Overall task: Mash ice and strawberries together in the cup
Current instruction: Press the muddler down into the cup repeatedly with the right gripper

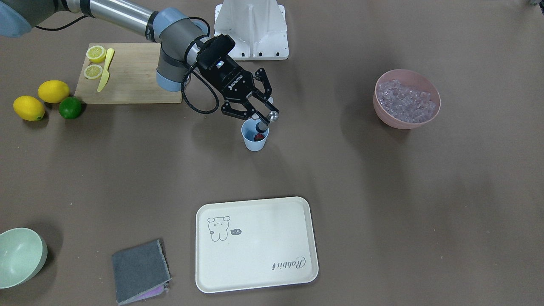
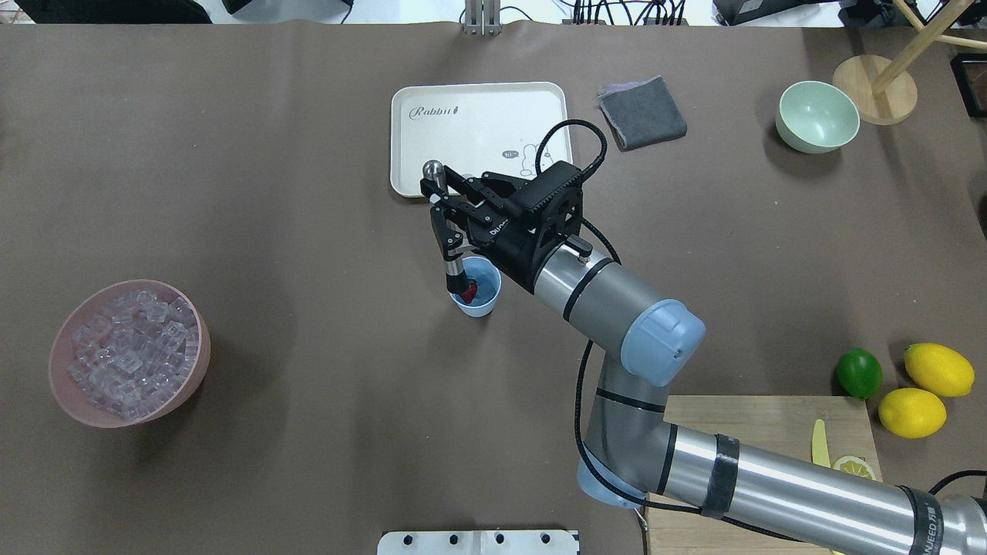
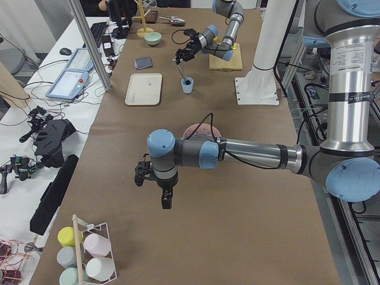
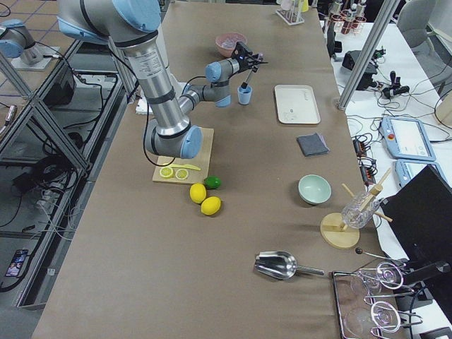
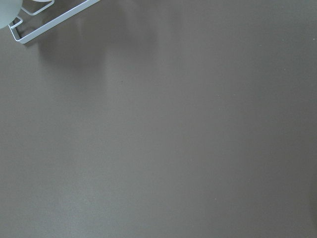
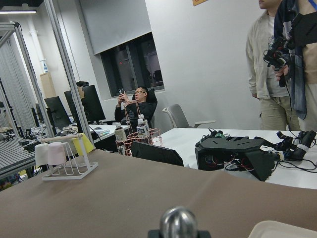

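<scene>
Jaws of the right gripper (image 1: 261,114) clamp the muddler (image 1: 272,115), tip at the strawberry (image 1: 258,137) in the cup (image 1: 255,143). Ice (image 1: 406,101) lies in the pink bowl (image 1: 384,118) at its three o'clock, front-facing view. Straight-down presses should keep the unheld cup upright. Left gripper (image 3: 166,203): empty; cannot tell whether open or closed.

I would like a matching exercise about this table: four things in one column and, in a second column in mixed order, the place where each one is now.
Things:
1. strawberry
2. ice cubes
3. lemon halves
4. muddler

Places:
A. on the cutting board
B. in the pink bowl
C. held in the right gripper
D. in the blue cup

Pairs: 1-D, 2-B, 3-A, 4-C
</scene>
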`<state>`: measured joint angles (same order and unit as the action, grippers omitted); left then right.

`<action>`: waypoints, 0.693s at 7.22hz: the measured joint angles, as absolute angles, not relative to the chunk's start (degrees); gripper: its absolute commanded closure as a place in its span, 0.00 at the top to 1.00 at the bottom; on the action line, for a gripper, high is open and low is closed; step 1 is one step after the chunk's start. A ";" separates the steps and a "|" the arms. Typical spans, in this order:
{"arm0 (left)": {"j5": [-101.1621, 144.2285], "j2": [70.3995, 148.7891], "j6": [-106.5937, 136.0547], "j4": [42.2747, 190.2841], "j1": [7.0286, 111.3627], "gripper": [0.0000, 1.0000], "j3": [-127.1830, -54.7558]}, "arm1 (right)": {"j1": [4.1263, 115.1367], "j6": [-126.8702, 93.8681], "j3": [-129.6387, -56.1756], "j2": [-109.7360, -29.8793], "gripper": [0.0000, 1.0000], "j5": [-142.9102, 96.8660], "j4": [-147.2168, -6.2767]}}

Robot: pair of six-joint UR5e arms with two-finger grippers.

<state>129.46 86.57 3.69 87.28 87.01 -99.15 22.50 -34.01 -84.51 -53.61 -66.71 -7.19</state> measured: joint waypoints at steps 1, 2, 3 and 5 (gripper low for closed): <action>129.46 86.57 3.69 87.27 87.01 0.98 -99.22 | 23.49 -34.03 -85.50 -53.16 0.00 -66.87 -7.25; 129.46 86.57 3.69 87.28 87.01 0.98 -99.27 | 24.51 -34.07 -86.29 -52.97 0.00 -67.05 -7.30; 129.46 86.57 3.71 87.28 87.01 0.98 -99.33 | 25.19 -34.11 -86.77 -52.88 0.00 -67.17 -7.35; 129.46 86.57 3.75 87.28 87.01 0.98 -99.42 | 25.36 -34.10 -86.84 -53.27 0.00 -67.21 -7.42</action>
